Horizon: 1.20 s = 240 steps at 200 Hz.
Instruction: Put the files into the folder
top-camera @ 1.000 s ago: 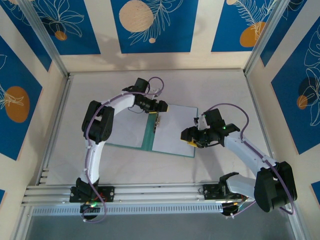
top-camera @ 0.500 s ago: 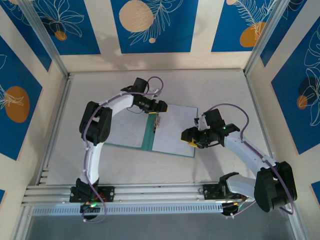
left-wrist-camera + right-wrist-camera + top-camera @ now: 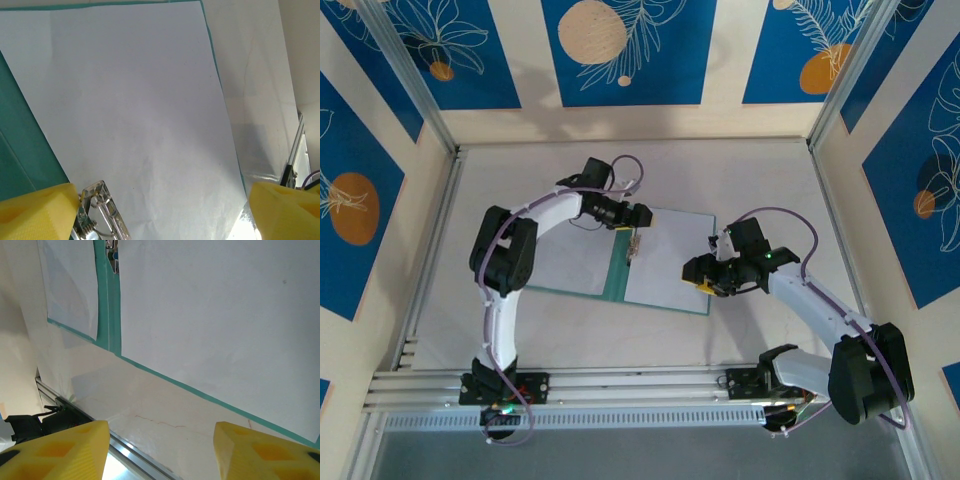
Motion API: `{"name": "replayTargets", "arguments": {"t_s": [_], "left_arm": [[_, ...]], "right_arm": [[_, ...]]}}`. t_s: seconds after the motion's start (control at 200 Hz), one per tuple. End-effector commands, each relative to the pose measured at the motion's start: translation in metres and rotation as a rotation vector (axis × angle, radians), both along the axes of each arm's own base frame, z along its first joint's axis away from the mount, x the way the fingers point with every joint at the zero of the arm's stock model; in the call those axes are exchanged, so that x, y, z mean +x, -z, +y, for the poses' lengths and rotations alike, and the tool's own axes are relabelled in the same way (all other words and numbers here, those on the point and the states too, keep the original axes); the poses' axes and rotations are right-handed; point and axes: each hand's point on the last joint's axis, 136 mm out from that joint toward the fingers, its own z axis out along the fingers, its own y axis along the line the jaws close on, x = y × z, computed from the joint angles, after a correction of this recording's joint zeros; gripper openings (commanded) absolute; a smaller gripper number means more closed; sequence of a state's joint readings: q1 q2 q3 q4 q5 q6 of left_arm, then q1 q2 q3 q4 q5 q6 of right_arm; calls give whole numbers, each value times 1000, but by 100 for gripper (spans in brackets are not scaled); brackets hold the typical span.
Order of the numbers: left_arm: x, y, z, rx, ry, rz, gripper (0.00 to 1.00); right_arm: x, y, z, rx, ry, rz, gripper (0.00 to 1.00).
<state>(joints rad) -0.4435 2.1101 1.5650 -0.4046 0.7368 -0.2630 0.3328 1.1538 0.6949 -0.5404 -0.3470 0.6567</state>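
The folder is lying open mid-surface, with the files resting on both leaves. The left fingers are standing wide apart at its 12 o'clock by the clip, holding nothing. The right fingers are standing half-spread at 4 o'clock, also holding nothing.

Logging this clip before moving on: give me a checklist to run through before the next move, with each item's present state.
1. The folder lies open and flat: ok.
2. The right sheet lies on the right leaf, inside the green edges: ok.
3. The left sheet lies on the left leaf: ok.
4. The left pincer is open, one fingertip beside the clip: ok.
5. The right pincer is open and empty, beside the folder's edge: ok.
6. Clip gripping the sheets: cannot tell.
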Motion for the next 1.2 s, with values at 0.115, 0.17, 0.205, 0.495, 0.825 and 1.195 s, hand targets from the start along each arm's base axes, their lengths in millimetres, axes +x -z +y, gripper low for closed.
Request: {"name": "replayTargets", "arguments": {"t_s": [0.115, 0.17, 0.205, 0.495, 0.825, 1.195], "left_arm": [[-13, -29, -3, -62, 22, -37, 89], [-14, -31, -3, -66, 24, -39, 89], [-16, -32, -3, -68, 25, -38, 88], [-31, -34, -4, -68, 30, -36, 88], [-41, -36, 21, 45, -46, -64, 89], [-43, -17, 120, 293, -423, -3, 89]], "right_arm": [[-5, -1, 0, -1, -11, 15, 58], [-5, 0, 0, 1, -12, 19, 58], [-4, 0, 0, 1, -12, 20, 58], [-5, -1, 0, 1, -13, 23, 58], [-5, 0, 1, 2, -16, 31, 58], [-7, 0, 0, 0, -17, 33, 58]]}}
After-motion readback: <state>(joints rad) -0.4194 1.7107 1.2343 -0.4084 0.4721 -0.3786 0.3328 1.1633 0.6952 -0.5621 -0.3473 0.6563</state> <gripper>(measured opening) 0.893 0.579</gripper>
